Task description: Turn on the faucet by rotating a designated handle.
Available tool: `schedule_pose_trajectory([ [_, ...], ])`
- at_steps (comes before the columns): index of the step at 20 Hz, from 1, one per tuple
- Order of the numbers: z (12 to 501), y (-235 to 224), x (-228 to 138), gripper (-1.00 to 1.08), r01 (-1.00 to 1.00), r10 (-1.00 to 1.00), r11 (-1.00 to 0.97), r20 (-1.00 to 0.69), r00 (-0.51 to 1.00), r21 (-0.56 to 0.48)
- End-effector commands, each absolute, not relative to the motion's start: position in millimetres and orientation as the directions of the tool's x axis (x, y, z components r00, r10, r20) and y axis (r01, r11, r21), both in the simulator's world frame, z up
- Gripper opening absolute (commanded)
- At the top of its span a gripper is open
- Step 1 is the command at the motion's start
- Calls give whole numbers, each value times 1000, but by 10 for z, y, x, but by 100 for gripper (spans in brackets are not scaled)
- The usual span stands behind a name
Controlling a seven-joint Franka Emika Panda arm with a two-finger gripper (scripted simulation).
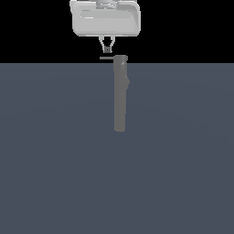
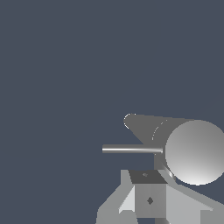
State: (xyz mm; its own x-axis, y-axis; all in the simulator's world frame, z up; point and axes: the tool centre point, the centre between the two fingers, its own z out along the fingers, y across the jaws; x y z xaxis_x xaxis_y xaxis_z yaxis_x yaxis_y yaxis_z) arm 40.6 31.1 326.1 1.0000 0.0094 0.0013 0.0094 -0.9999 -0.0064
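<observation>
The faucet is standing upright near the middle of the tabletop, its thin handle sticking out from the cap toward nine o'clock in the exterior view. The gripper is hovering just above that rod (not touching it), its fingers narrowed together and holding nothing.

the faucet is a tall, slim, matte grey column standing upright on the dark blue-grey floor, with a slightly wider round cap at its top and a small rounded bump on its side toward the exterior view's right, a little below the cap. the handle is a thin, short, straight grey rod, far thinner than the column, projecting level from the cap toward the exterior view's left. in the wrist view the faucet shows its pale round cap end-on, and the handle sticks out sideways from it as a bright narrow bar.
</observation>
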Motion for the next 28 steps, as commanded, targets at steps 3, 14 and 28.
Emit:
schedule_pose_trajectory([
  [3, 3136, 328, 660, -100, 12, 12, -1000, 1, 1000, -4],
  [14, 3007, 356, 937, -100, 15, 15, -1000, 0, 1000, 0],
  [28, 3006, 416, 728, -100, 15, 15, -1000, 0, 1000, 0],
])
